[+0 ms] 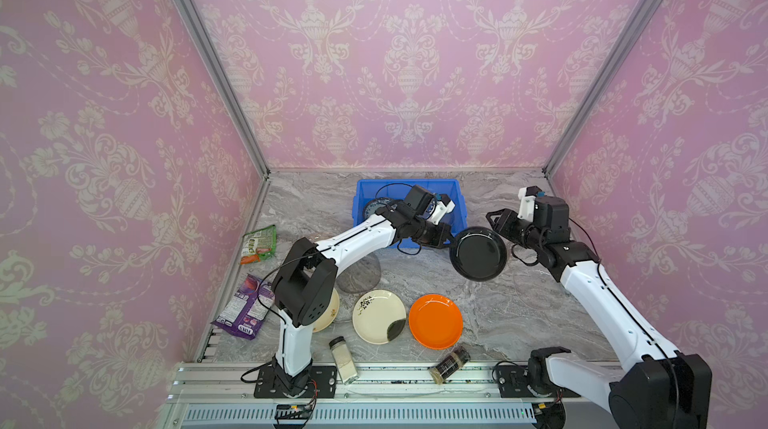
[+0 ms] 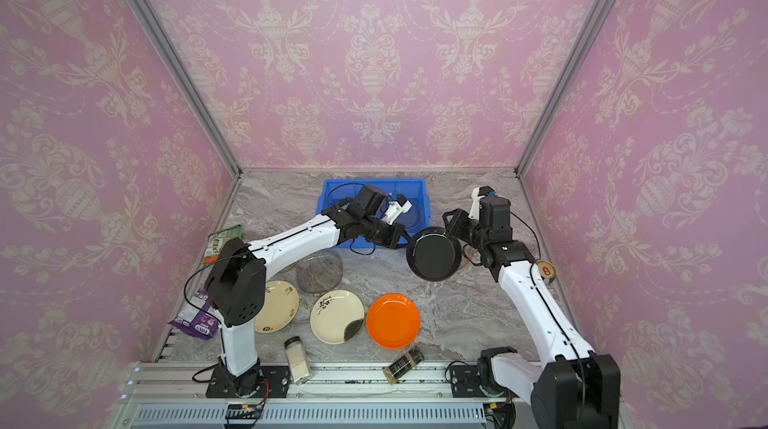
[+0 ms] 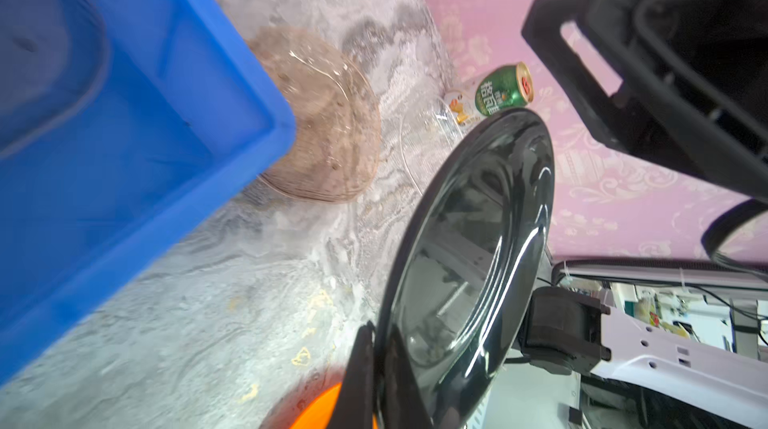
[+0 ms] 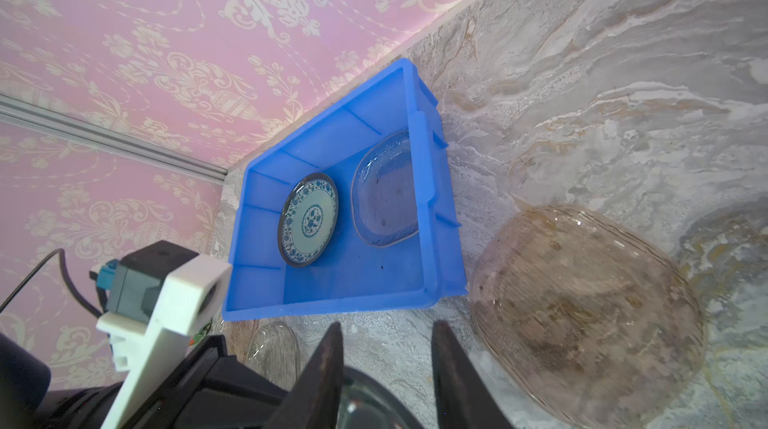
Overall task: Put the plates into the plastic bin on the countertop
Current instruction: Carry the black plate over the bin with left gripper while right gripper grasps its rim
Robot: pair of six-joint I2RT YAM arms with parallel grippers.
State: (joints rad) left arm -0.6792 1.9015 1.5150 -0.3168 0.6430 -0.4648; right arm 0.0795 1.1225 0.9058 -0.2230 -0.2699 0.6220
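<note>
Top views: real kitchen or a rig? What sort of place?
Most likely a staged robot test cell dressed as a kitchen counter: pink wallpaper panels framed by aluminium posts, a marble-look countertop, and the left arm and right arm bolted to an aluminium rail at its front edge.

Green packet (image 1: 258, 245), purple packet (image 1: 245, 306) left; pale jar (image 1: 344, 360), dark jar (image 1: 449, 364) front; green can (image 3: 500, 92).
</note>
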